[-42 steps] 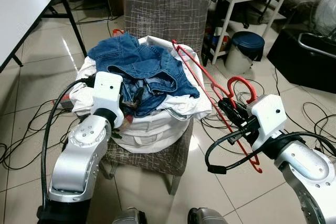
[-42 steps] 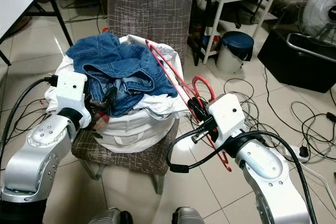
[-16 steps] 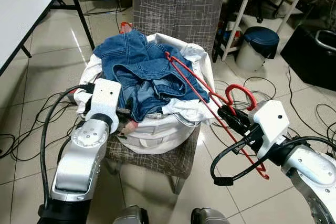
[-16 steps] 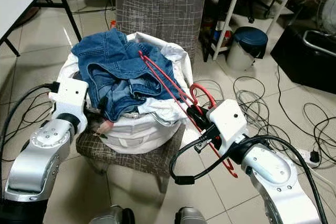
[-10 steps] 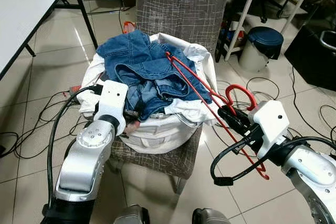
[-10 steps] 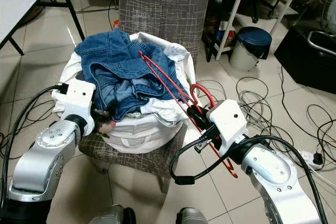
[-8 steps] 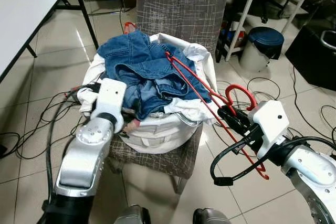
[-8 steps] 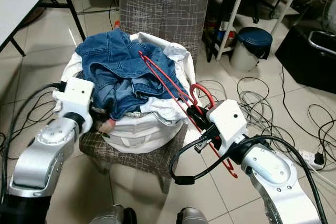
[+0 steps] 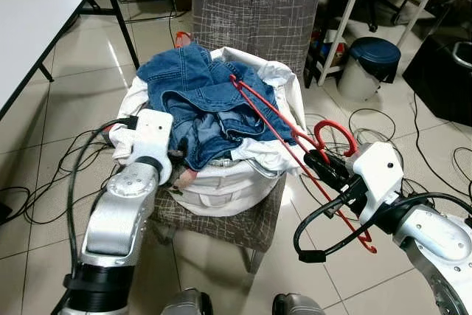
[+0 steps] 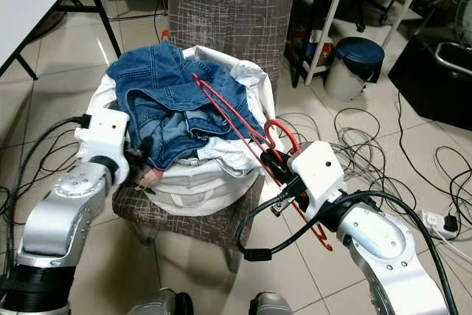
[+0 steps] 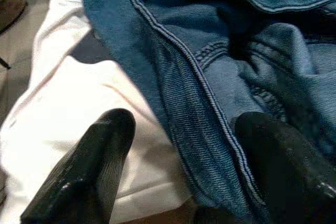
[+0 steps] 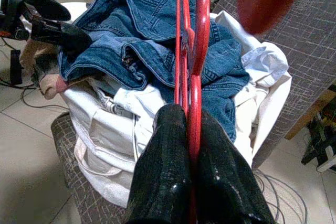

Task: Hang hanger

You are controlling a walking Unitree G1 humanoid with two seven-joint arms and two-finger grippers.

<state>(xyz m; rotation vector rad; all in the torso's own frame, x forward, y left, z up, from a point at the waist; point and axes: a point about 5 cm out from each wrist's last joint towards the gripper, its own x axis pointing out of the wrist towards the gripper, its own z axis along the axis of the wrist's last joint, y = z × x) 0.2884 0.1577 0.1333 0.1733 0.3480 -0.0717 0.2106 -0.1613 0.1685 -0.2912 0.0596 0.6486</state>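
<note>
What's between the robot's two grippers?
In the eye views, blue jeans heaped on a white laundry bag lie between the left gripper and right gripper.

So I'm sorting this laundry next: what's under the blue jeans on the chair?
The blue jeans lie on white clothes in a white bag on the chair. A pink piece shows by the left gripper. Deeper contents are covered.

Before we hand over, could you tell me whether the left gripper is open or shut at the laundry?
Open: the left gripper has its fingers spread apart, framing the jeans without pinching them.
</note>
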